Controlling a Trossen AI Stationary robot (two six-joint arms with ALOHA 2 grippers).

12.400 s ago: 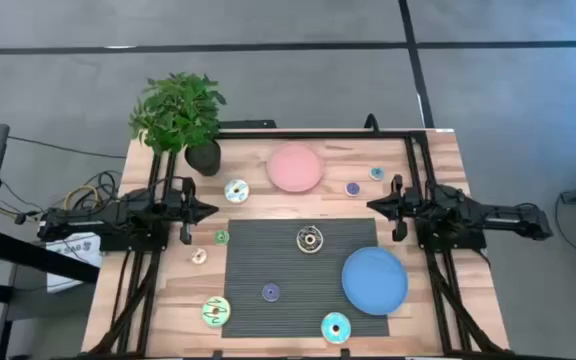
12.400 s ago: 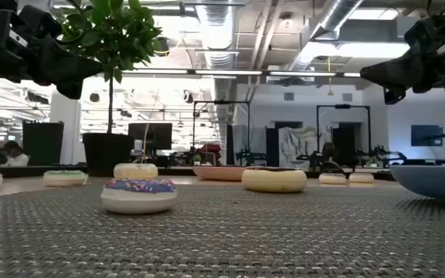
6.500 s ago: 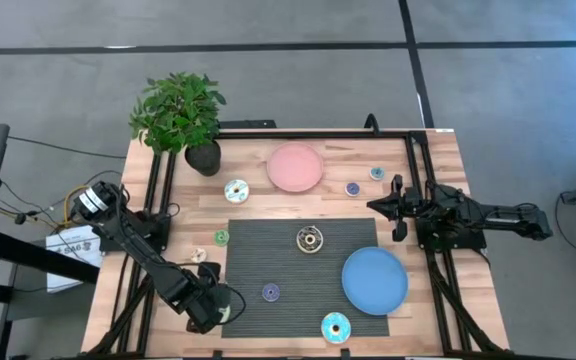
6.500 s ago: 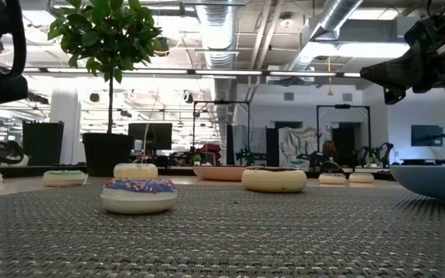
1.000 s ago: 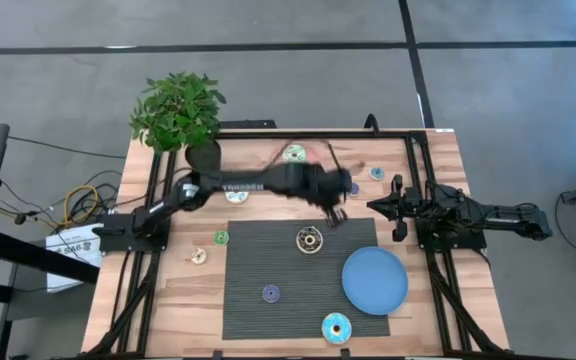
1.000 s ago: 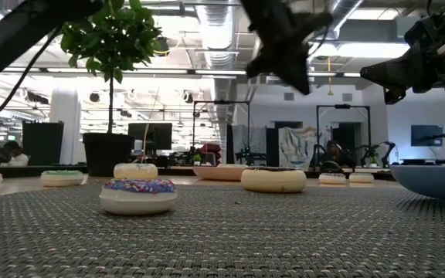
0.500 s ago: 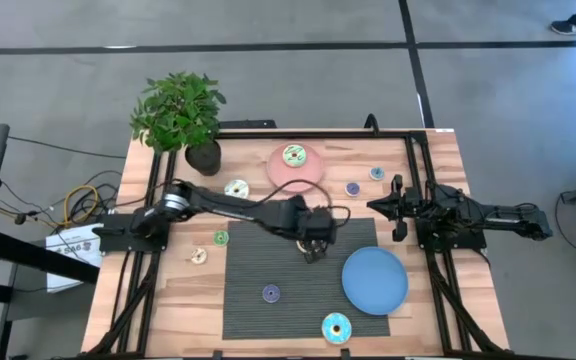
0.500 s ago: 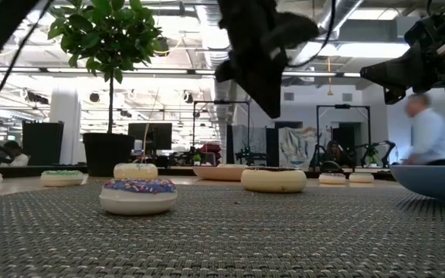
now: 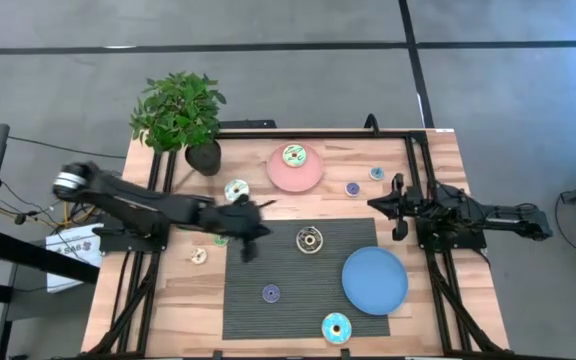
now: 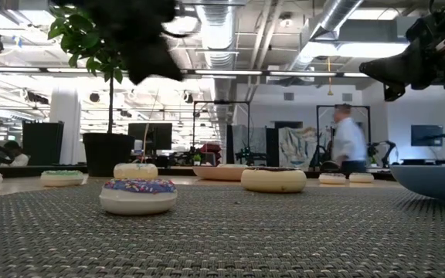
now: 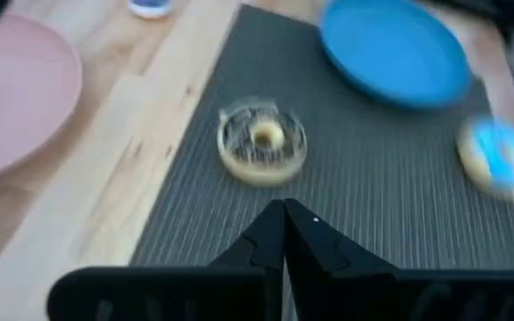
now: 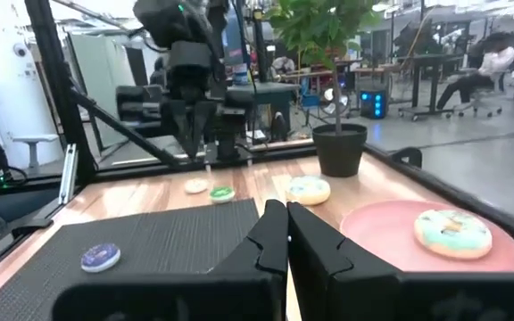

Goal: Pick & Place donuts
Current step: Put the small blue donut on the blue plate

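We judge the brown-iced donut (image 9: 310, 238) light, rigid and slick; we'd pinch across its ring. Our left gripper (image 9: 249, 240) is clenched empty beside it, our right gripper (image 9: 396, 207) likewise.

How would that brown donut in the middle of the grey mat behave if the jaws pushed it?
The brown donut lies flat, so it would probably slide, not roll. The ribbed grey mat may drag on it. It looks small, likely light.

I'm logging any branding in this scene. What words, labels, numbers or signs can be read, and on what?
None can be read.
White sheet on the floor left of the table: dark marks, too small to read.
Donuts, plates, mat and arms: no lettering shows.
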